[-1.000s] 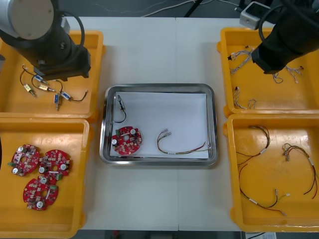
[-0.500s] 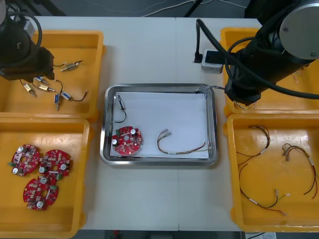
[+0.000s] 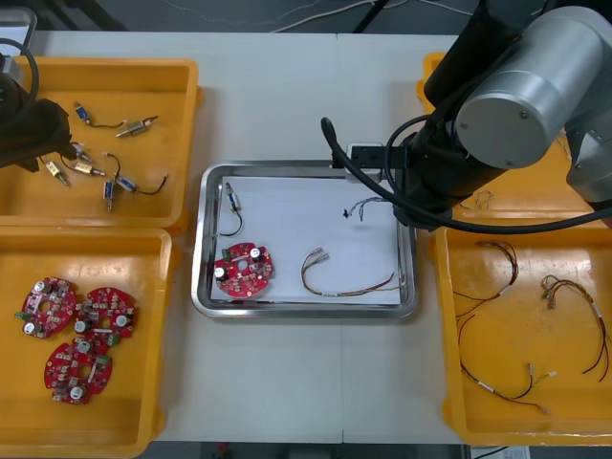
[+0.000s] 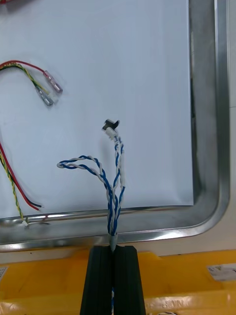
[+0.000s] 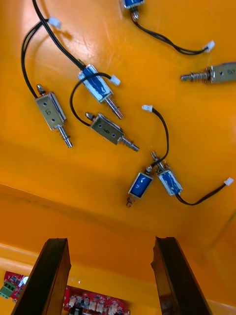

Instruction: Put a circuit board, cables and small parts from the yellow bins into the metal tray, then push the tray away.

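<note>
Presently my right gripper (image 4: pixel 114 253) is pressed shut on the blue-white cable (image 4: pixel 116 187), pinching one end. The rest runs out from my fingertips across the tray (image 4: pixel 206 123) rim and hangs over the white inside, near the right wall. Its small connector is at the free end, farthest from the jaws.

In the tray lie a board (image 3: pixel 243 268), a small metal part with a black lead (image 3: pixel 232 212) and a red-yellow cable (image 3: pixel 346 284), all apart from the one I hold.

My left gripper (image 5: pixel 110 241) stands spread over the far left bin (image 3: pixel 177 105), above small metal parts (image 5: pixel 105 129) and touching none.

The table (image 3: pixel 287 105) is light, and the tray sits on it between the yellow bins.

Half a second ago the blue-white cable was at the tray's far right corner. It is now over the liner, and my left arm has drawn farther left
</note>
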